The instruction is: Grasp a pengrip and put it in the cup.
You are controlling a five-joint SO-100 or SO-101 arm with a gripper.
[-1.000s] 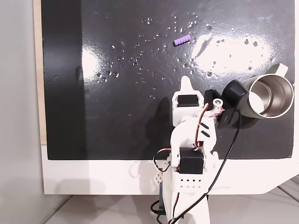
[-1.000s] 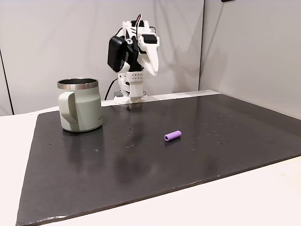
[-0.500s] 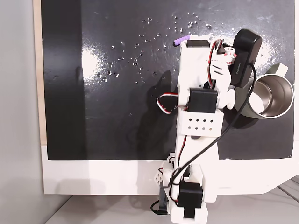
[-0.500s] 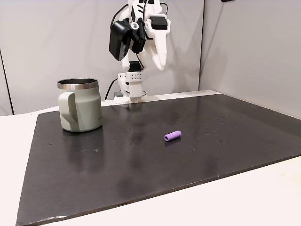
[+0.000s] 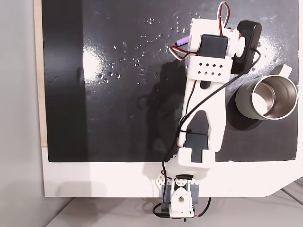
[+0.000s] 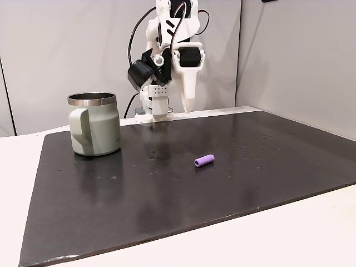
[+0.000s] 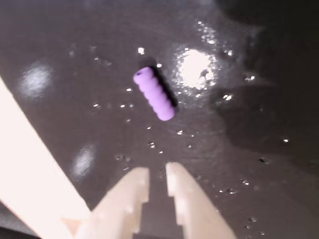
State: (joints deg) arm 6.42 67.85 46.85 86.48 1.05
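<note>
So from my end, the claw (image 7: 157, 175) is up in the air above the black mat (image 6: 167, 183), tips pointing down, nothing in it. In the wrist view the two pale fingers (image 7: 130, 191) are nearly together, just a thin slit between them.

The pengrip (image 7: 154, 93) is lying on its side on the mat, apart from the claw tips, sitting ahead of them in the wrist view. In a fixed view it (image 6: 204, 160) is out in the open middle of the mat, toward the edge facing that camera. In the other fixed view I only catch its end (image 5: 180, 42) poking out from behind the arm (image 5: 204, 94), near the far edge of the table.

The cup (image 6: 94, 123) stands upright near the mat's left edge in that fixed view, well apart from the pengrip, handle facing the camera.
</note>
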